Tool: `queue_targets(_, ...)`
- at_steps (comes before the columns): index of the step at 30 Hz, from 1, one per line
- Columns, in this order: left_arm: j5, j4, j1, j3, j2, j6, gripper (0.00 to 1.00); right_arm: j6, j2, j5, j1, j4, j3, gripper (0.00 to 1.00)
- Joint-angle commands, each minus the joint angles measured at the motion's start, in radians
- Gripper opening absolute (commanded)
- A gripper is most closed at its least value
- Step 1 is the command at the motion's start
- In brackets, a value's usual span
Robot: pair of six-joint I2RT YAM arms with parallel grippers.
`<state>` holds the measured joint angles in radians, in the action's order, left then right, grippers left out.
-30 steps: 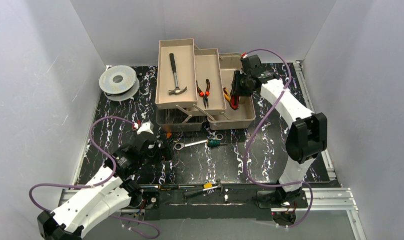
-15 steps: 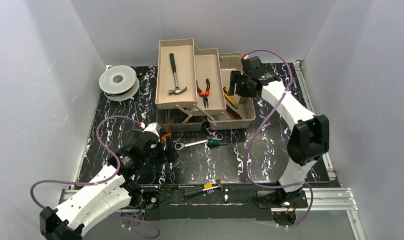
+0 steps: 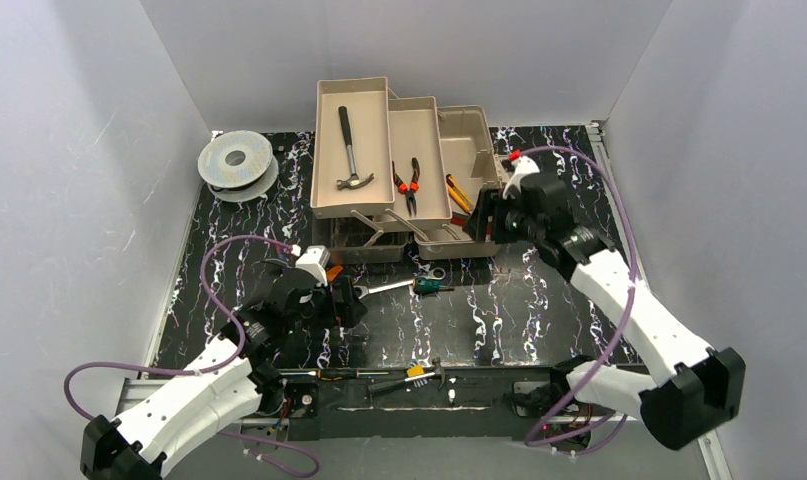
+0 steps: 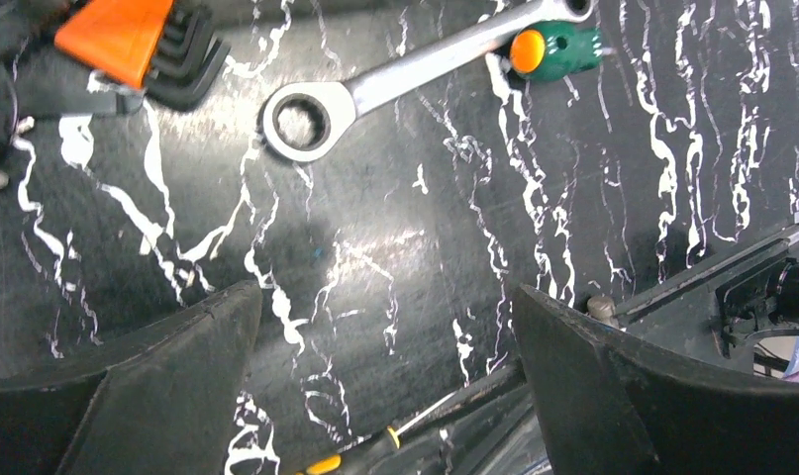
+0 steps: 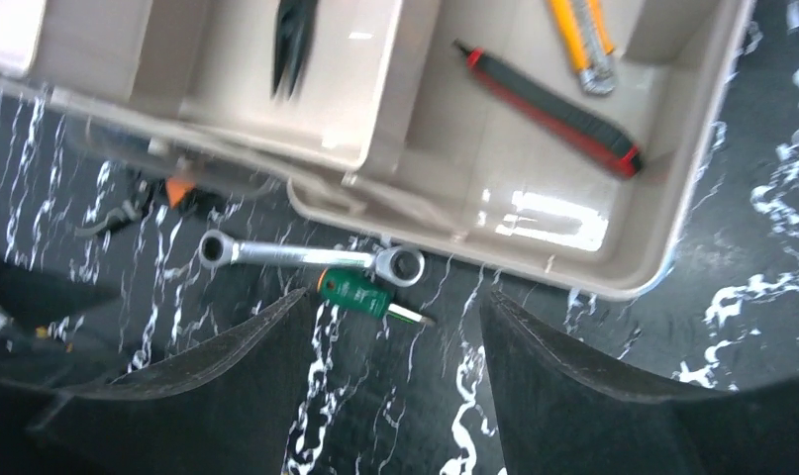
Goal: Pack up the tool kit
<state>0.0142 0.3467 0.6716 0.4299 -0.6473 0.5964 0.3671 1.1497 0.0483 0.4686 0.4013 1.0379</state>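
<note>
The tan toolbox [image 3: 467, 140] stands open at the back with its trays folded out. A hammer [image 3: 351, 150] lies in the left tray and pliers [image 3: 409, 186] in the middle one. A yellow tool [image 3: 458, 194] and a red-and-black handled tool [image 5: 551, 109] lie in the base [image 5: 593, 279]. A silver wrench [image 3: 384, 288] and a green stubby screwdriver [image 3: 431, 286] lie on the mat in front of the box. An orange hex-key set [image 4: 128, 40] lies left of them. My left gripper [image 3: 345, 304] is open just left of the wrench [image 4: 375, 89]. My right gripper [image 3: 485, 224] is open over the box's front right corner, above the screwdriver [image 5: 360, 294].
A grey spool [image 3: 236, 160] sits at the back left. A yellow-banded screwdriver [image 3: 404, 376] lies on the front rail between the arm bases. White walls close in the left, back and right sides.
My right gripper has left the red-and-black tool in the box's base and pulled back toward the box's near corner. My left gripper has moved right toward the wrench.
</note>
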Motion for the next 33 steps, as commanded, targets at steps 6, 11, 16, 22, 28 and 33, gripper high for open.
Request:
queue_targets(6,-0.014,-0.264,0.058,-0.054,-0.074,-0.140,0.98,0.017,-0.194,0.046,0.160,-0.167,-0.276,0.68)
queue_targets(11,-0.013,-0.354,0.113,-0.045,-0.201,-0.219,0.98,0.094,-0.179,0.000,0.249,-0.234,-0.400,0.67)
queue_targets(16,-0.014,-0.382,0.134,0.011,-0.354,-0.270,0.98,0.205,-0.141,-0.055,0.274,-0.279,-0.463,0.68)
queue_targets(22,-0.072,-0.370,0.136,0.047,-0.431,-0.278,0.98,0.316,-0.075,-0.076,0.272,-0.403,-0.542,0.69)
queue_targets(28,0.055,-0.354,0.123,0.030,-0.444,-0.245,0.98,0.322,0.036,-0.104,0.255,-0.503,-0.520,0.69)
queue_targets(33,-0.008,-0.429,0.034,0.005,-0.459,-0.202,0.98,0.287,0.122,-0.093,0.174,-0.493,-0.433,0.69)
